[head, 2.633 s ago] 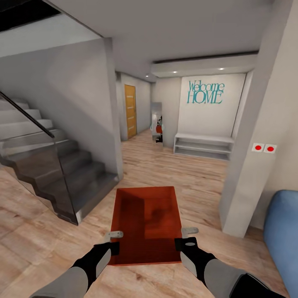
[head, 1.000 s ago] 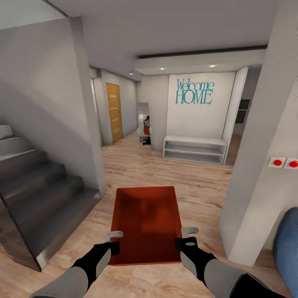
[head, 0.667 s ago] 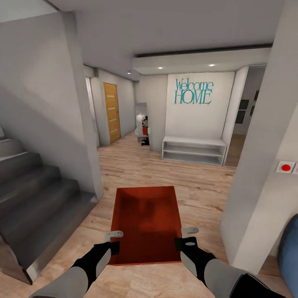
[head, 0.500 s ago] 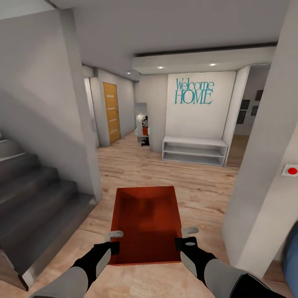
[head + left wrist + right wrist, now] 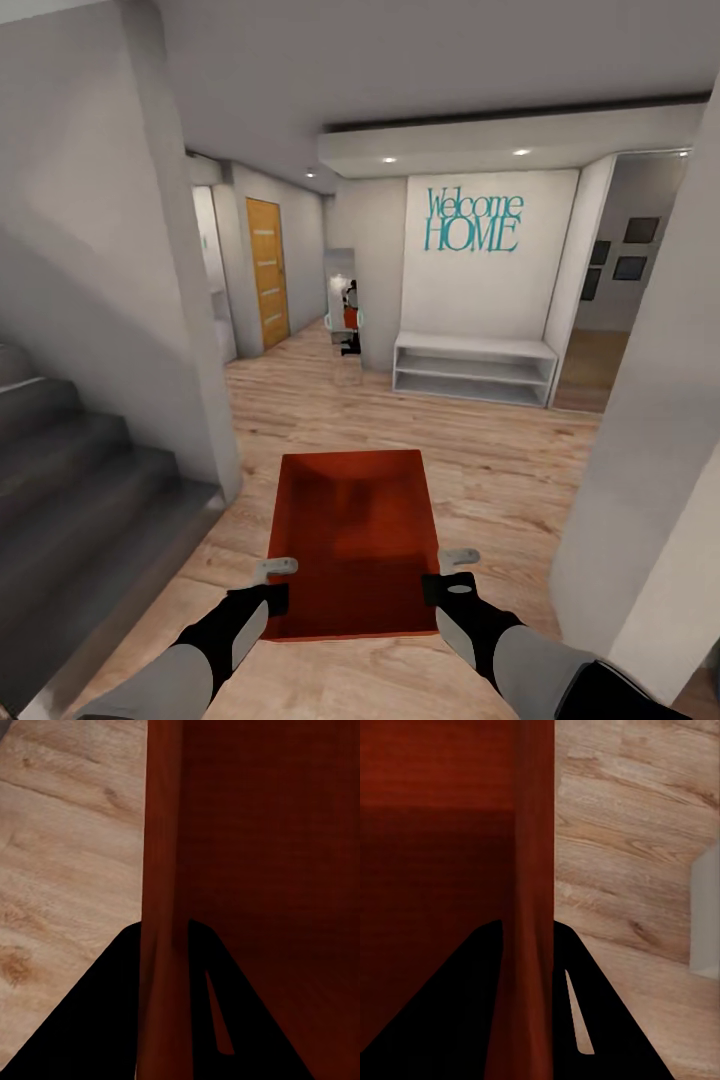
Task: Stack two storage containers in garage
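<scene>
Hiding jaws: container [image 5: 350,540] walls.

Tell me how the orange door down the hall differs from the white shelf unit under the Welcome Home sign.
The orange door is tall, narrow, upright wood with pale horizontal stripes; the white shelf unit is low, wide and open-fronted. The door sits in the left hallway wall, while the shelf unit stands against the wall below the Welcome HOME sign. Both lie ahead of the carried storage container.

The staircase [image 5: 70,470] is cut off by the frame edge.
</scene>
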Available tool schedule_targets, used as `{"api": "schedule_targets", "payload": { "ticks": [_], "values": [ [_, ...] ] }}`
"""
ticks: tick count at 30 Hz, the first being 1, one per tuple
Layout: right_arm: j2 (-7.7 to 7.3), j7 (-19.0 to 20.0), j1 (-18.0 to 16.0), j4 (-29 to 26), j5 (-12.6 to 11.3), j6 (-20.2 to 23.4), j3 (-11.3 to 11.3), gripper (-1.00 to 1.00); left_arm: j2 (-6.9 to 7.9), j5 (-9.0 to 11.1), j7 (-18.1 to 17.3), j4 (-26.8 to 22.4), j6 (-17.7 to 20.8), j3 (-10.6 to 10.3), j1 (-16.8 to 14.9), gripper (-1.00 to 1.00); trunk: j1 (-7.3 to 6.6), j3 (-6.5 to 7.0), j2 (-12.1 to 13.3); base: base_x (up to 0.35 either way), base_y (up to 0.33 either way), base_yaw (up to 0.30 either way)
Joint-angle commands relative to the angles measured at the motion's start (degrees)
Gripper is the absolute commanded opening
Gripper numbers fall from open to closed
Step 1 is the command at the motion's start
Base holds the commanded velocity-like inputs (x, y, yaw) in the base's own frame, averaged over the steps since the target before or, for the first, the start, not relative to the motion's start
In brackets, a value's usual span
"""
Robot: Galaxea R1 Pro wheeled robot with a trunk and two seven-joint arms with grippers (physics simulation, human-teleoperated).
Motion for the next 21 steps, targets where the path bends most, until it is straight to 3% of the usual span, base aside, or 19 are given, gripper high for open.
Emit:
{"api": "schedule_targets", "payload": {
  "ticks": [1, 21],
  "values": [
    [-0.04, -0.1, 0.0, 0.4, -1.2, 0.1, -0.3, -1.00, 0.06, -0.8, 0.5, -0.9, -0.6, 1.2, -0.1, -1.00, 0.05, -0.10, -0.1, 0.323, 0.000, 0.000],
    [-0.11, -0.1, 0.0, 0.4, -1.2, 0.1, -0.3, -1.00, 0.05, -0.8, 0.5, -0.9, -0.6, 1.2, -0.1, -1.00, 0.05, -0.10, -0.1, 0.323, 0.000, 0.000]
  ]
}}
